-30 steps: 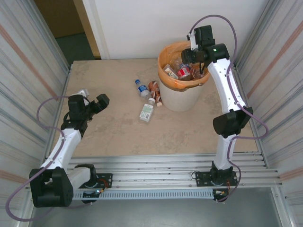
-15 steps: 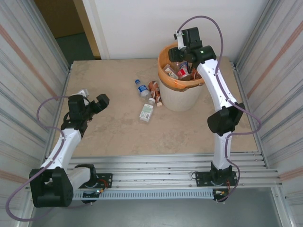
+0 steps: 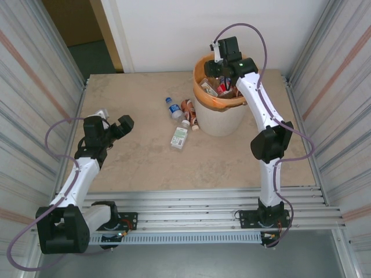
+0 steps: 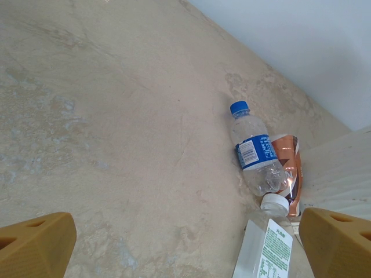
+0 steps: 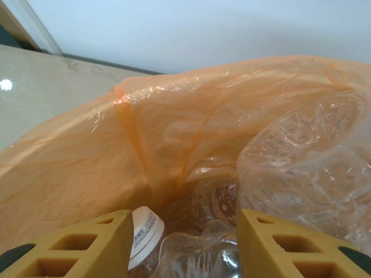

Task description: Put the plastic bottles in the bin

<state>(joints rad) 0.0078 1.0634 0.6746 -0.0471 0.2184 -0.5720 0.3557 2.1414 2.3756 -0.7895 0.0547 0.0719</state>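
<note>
I have the right gripper (image 3: 213, 72) over the far-left part of the bin's mouth, fingers pointing down into it. In its wrist view the right gripper (image 5: 184, 223) has its two yellow fingers (image 5: 95, 246) standing apart with nothing clasped between them. Bottles lie heaped just beneath the tips: a big crushed clear bottle (image 5: 301, 168) to the right, and a white-capped bottle (image 5: 145, 231) right beside the left finger. The bin's orange liner (image 5: 87, 156) rises behind them.

From the top camera, the bin (image 3: 223, 120) stands at the far right of the table (image 3: 139, 168), with its orange bag folded over the rim, and the binned bottles (image 3: 225, 87) show inside it, just beside the right gripper.

Three bottles lie on the table to the left of the bin. A blue-capped bottle (image 3: 173, 108) sits farthest left, a brown-labelled bottle (image 3: 189, 108) lies between it and the bin wall, and a white-capped bottle with a green label (image 3: 180, 136) lies nearer to me.

The left gripper (image 3: 124, 124) hangs on the left side of the table, well apart from those three. Its wrist camera shows the left gripper (image 4: 185, 243) spread wide and empty, with the blue-capped bottle (image 4: 253, 152), the brown-labelled one (image 4: 288, 168) and the green-labelled one (image 4: 269, 246) ahead, toward its right finger.
</note>
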